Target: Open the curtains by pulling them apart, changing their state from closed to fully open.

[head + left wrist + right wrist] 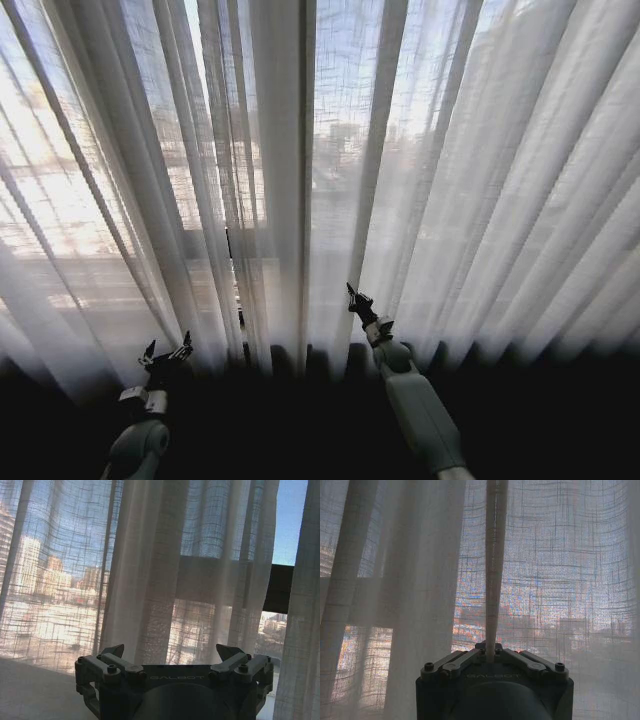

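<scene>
Curtains [420, 180] mostly closed; right gripper [355, 297] pinching a center pleat, left gripper [167, 352] spread, lower left, holding nothing.

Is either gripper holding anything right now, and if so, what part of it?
The right gripper is shut on a narrow vertical fold of the curtains, low down. The left gripper is open and holds nothing.

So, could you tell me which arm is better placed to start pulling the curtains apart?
The right: its claw is shut on a pleat of the curtains. The left claw is open, short of the fabric.
</scene>
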Robot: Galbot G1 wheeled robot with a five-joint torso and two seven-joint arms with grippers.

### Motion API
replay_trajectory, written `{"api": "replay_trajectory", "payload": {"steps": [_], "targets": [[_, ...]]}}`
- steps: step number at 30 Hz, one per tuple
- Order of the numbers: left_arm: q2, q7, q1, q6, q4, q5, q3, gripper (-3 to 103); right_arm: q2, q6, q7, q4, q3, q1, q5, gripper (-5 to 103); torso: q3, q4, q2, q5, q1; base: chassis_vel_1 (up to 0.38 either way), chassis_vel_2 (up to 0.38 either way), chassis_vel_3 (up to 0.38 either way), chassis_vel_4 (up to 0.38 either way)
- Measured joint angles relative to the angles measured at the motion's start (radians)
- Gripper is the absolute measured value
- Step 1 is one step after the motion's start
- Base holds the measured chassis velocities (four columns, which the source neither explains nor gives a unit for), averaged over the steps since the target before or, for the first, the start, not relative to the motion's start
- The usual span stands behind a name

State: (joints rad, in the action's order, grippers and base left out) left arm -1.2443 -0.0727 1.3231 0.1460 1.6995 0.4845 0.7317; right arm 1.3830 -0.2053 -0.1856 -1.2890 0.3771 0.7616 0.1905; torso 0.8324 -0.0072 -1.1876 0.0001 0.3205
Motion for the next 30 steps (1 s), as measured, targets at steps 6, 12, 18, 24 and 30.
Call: {"api": "replay_trajectory", "payload": {"steps": [6, 12, 18, 24, 30], "targets": [[0.0, 0.0, 0.0, 0.0, 0.0, 0.0, 0.0, 100, -0.004, 0.006, -0.011, 0.0, 0.006, 0.0, -0.002, 0, 0.0, -0.0001, 0.0, -0.0001, 0.0, -0.13, -0.115, 0.116, 0.116], [0.0, 0.0, 0.0, 0.0, 0.0, 0.0, 0.0, 100, -0.006, 0.006, -0.017, 0.002, 0.01, 0.002, -0.004, 0, 0.0, -0.0003, 0.0, 0.0, 0.0, -0.231, -0.208, 0.222, 0.207], [0.0, 0.0, 0.0, 0.0, 0.0, 0.0, 0.0, 100, -0.008, 0.006, -0.019, 0.0, 0.012, 0.005, -0.001, 0, 0.0, -0.0003, 0.0, -0.0001, 0.0, -0.307, -0.305, 0.301, 0.294], [0.0, 0.0, 0.0, 0.0, 0.0, 0.0, 0.0, 100, -0.018, 0.005, -0.02, -0.004, 0.019, 0.011, 0.007, 0, 0.0, -0.0004, 0.0, 0.0004, 0.0, -0.352, -0.347, 0.343, 0.348], [0.0, 0.0, 0.0, 0.0, 0.0, 0.0, 0.0, 100, -0.031, 0.004, -0.029, -0.007, 0.03, 0.02, 0.015, 0, 0.0, -0.0003, 0.0, 0.0001, 0.0, -0.362, -0.378, 0.361, 0.373]]}}
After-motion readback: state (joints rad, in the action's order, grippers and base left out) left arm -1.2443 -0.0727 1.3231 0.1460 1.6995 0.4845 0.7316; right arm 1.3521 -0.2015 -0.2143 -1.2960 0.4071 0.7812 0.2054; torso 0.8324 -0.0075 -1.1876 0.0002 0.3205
